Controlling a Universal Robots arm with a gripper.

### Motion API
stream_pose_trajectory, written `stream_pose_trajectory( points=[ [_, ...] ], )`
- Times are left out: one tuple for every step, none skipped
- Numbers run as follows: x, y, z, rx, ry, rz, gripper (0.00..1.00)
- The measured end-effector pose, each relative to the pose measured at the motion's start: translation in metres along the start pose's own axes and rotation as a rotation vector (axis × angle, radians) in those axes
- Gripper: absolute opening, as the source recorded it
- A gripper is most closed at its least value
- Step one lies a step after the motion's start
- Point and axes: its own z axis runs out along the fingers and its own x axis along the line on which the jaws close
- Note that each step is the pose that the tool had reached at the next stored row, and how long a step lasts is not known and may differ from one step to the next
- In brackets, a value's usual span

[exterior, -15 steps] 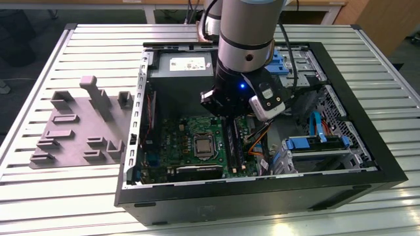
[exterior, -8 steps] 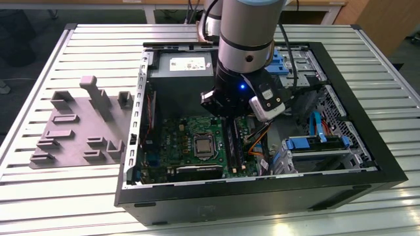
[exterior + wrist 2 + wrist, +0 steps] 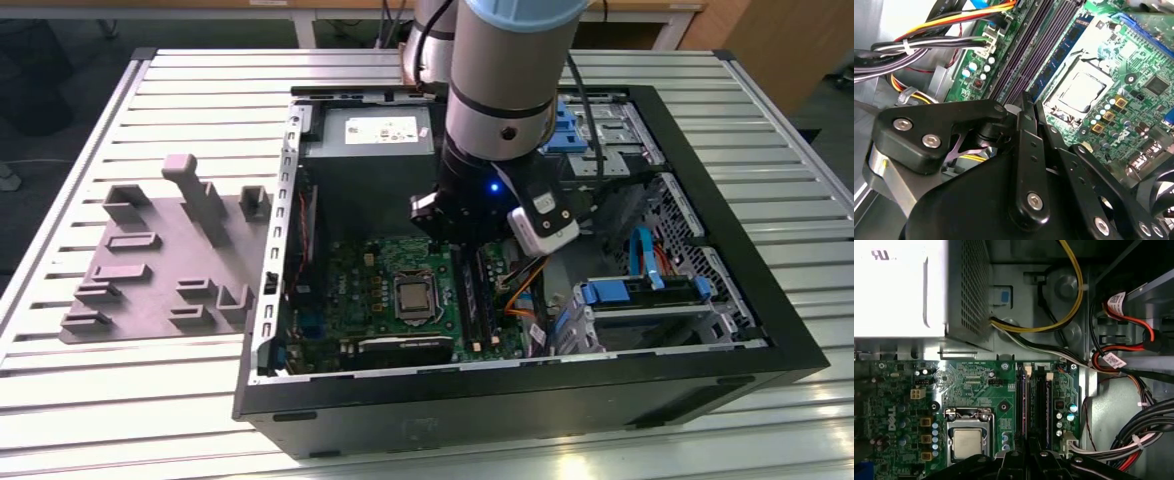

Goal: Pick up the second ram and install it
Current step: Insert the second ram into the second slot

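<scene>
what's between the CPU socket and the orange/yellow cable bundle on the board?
The memory slots, dark parallel strips, run between the CPU socket and the cable bundle in the second wrist view.

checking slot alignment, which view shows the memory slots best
The first wrist view: it looks straight down on the memory slots along nearly their full length. The second wrist view shows them slanted. In the exterior view they sit partly behind the arm.

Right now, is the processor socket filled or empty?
Filled: a silver-topped processor sits inside its metal frame on the motherboard, with no cooler over it.
</scene>
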Motion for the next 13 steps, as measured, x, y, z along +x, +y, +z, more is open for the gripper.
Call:
stream_pose_trajectory(
  points=[
    [0.0, -0.0013, 0.0006, -0.0002, -0.0001, 0.0, 0.14],
    [-0.0001, -0.0024, 0.0011, -0.0002, 0.0, 0.0, 0.14],
    [-0.0001, -0.0033, 0.0018, -0.0004, 0.0, 0.0, 0.14],
    [0.0, -0.0038, 0.0029, -0.0007, 0.0, 0.0, 0.14],
    [-0.0001, -0.004, 0.0043, -0.0009, -0.0001, 0.0, 0.14],
    [-0.0001, -0.0042, 0.0059, -0.0007, 0.0, 0.0, 0.14],
    [-0.0001, -0.0042, 0.0075, -0.0006, 0.0001, 0.0, 0.14],
    [-0.0001, -0.0043, 0.0089, -0.0007, 0.0, 0.0, 0.14],
    [-0.0001, -0.0044, 0.01, -0.0006, 0.0, 0.0, 0.14],
    [-0.0001, -0.0046, 0.0109, -0.0006, 0.0, 0.0, 0.14],
    [-0.0001, -0.0049, 0.0116, -0.0004, 0.0001, 0.0, 0.14],
    [-0.0002, -0.0053, 0.0123, -0.0004, 0.0001, 0.0, 0.14],
    [-0.0002, -0.0057, 0.0129, -0.0005, 0.0001, 0.0, 0.14]
  ],
)
